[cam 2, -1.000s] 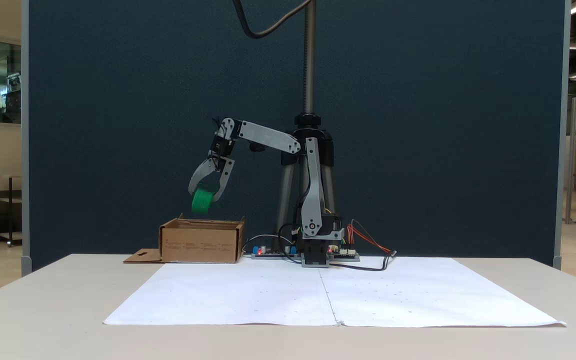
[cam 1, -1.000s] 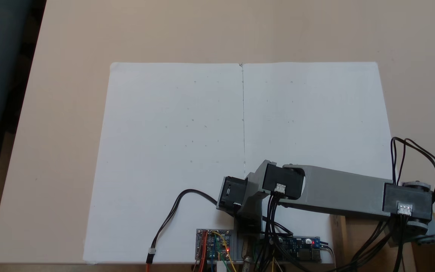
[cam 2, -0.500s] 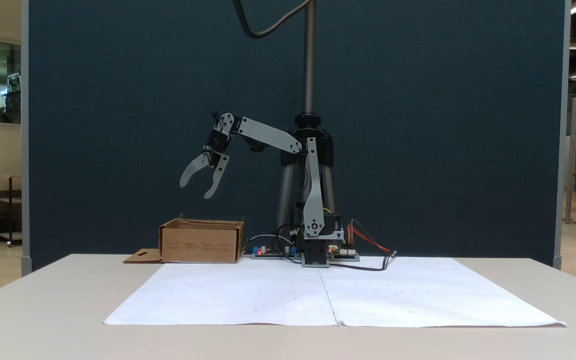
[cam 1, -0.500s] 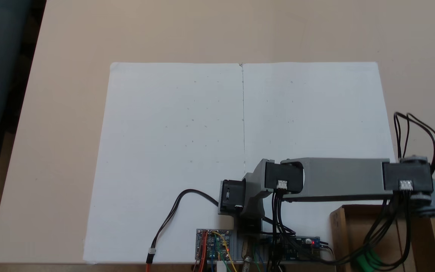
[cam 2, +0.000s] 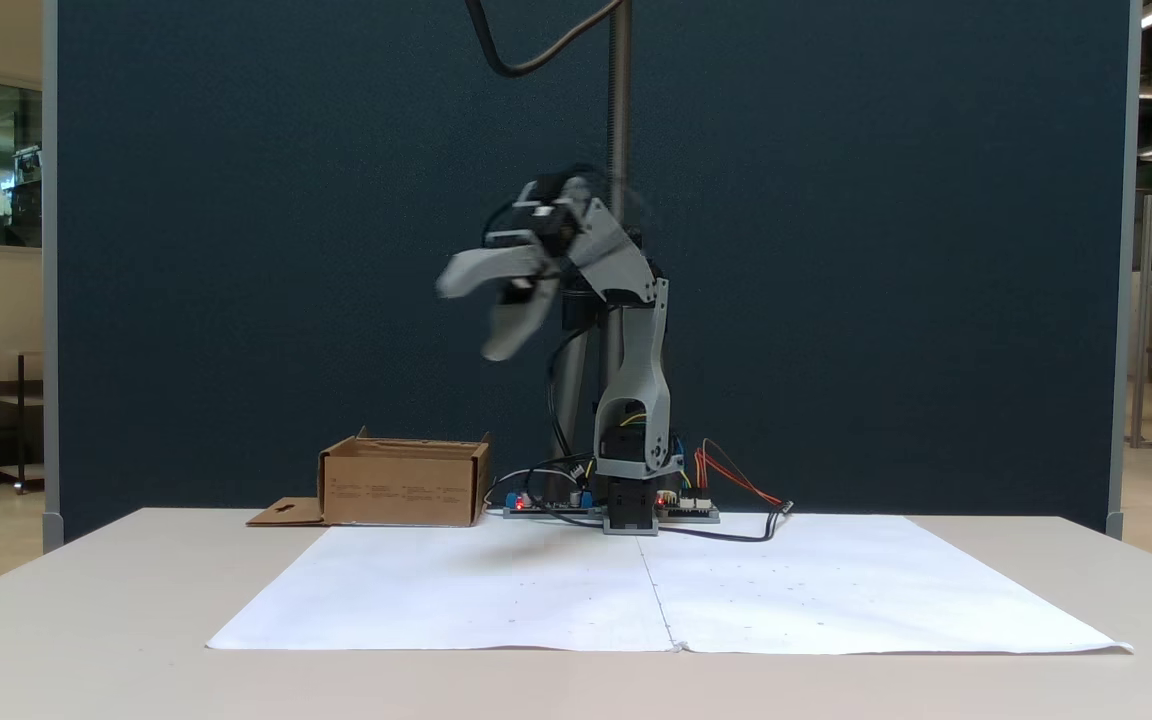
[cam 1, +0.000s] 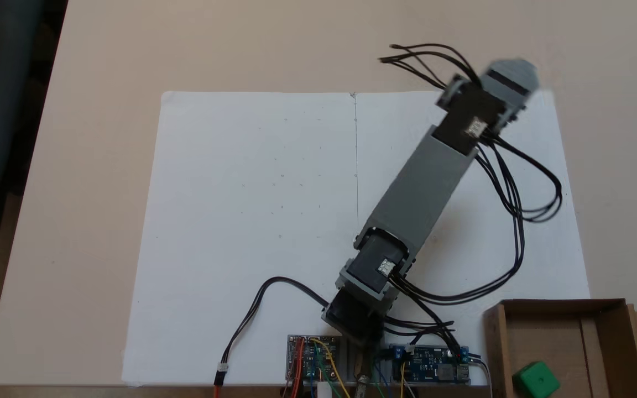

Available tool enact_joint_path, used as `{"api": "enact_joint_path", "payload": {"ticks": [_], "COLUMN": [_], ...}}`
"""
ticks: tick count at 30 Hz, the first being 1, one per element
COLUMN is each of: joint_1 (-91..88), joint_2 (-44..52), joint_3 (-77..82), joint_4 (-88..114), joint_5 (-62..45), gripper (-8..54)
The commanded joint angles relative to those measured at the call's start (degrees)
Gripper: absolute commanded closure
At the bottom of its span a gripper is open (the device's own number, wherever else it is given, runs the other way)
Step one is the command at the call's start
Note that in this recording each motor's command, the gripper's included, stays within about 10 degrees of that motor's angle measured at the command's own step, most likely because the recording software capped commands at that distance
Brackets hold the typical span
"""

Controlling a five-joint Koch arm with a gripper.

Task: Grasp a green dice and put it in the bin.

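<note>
Green dice (cam 1: 536, 380) lies inside the cardboard bin (cam 1: 494, 342) — drop step looks done; my hand (cam 2: 476, 318), blurred, spread wide and empty, high above the bench (cam 2: 136, 620) — next, just settle to rest.

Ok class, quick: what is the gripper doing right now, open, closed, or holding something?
Gripper: open, jaws spread, holding nothing; blurred in the front fixed view.

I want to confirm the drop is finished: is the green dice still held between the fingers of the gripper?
No, the green dice lies on the floor of the bin, while the gripper is open and empty.
</note>
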Motion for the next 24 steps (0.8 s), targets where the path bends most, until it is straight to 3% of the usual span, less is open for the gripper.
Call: {"api": "enact_joint_path", "payload": {"ticks": [1, 10, 24], "joint_1": [-8.17, -29.27, -31.03], "joint_2": [2.37, 11.34, 29.79], "joint_3": [0.62, 25.93, 61.96], "joint_4": [-9.56, -30.04, -59.39], "joint_5": [3.96, 3.6, 3.6], "gripper": [1.1, 1.3, 1.5]}}
